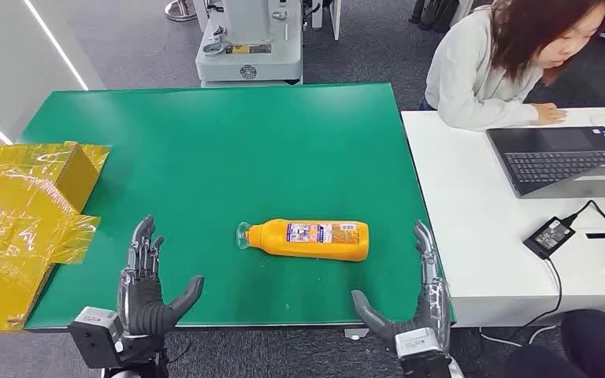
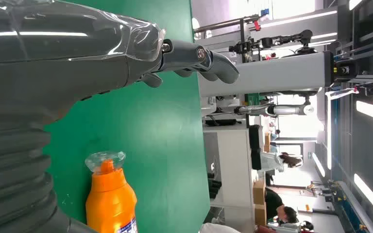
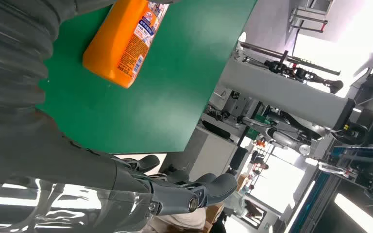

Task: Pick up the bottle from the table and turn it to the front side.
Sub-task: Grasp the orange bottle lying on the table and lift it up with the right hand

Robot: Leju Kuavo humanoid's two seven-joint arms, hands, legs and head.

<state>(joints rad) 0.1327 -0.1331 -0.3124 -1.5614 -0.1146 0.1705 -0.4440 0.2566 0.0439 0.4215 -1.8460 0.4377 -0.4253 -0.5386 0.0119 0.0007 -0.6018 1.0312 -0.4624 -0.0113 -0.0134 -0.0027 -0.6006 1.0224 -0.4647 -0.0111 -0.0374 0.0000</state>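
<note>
An orange bottle [image 1: 309,237] with a clear cap and a printed label lies on its side on the green table [image 1: 205,142], cap pointing toward my left. My left hand [image 1: 148,287] hovers at the table's near edge, left of the bottle, fingers spread and holding nothing. At the near right corner my right hand [image 1: 417,303] stands upright, fingers apart, also empty. The left wrist view shows the bottle's cap end [image 2: 109,194] beyond my left hand [image 2: 77,68]. The bottle's base end [image 3: 126,41] appears in the right wrist view past my right hand [image 3: 141,189].
Yellow crinkled packaging over a box [image 1: 24,213] covers the table's left edge. A white desk [image 1: 473,213] adjoins on the right with a laptop [image 1: 567,161], a power adapter [image 1: 550,236], and a person [image 1: 504,63] leaning over it. A machine base [image 1: 244,47] stands behind the table.
</note>
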